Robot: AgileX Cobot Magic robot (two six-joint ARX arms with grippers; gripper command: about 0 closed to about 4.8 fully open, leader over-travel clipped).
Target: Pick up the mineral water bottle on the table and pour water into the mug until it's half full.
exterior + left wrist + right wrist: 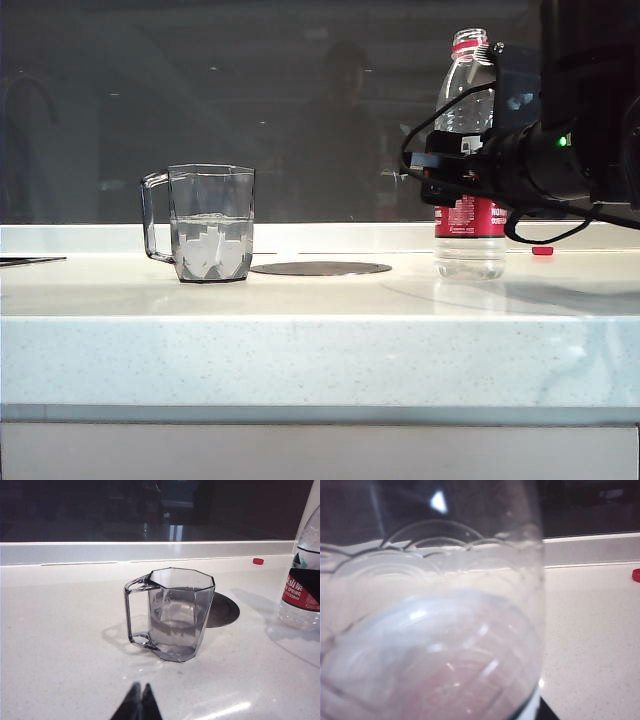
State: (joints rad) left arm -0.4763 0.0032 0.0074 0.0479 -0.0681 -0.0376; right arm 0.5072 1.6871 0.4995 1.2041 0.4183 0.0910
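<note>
At the right of the exterior frame the right gripper [452,170] sits at the mineral water bottle [470,235], which stands upright on the table [320,350]; whether it clamps the bottle I cannot tell. The left gripper [138,702], fingertips pressed together, hovers near the mug [175,614] of water [172,630], left of centre.

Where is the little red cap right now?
The red cap lies on the table at the exterior view's right, near the back ledge, just right of the mineral water bottle.
</note>
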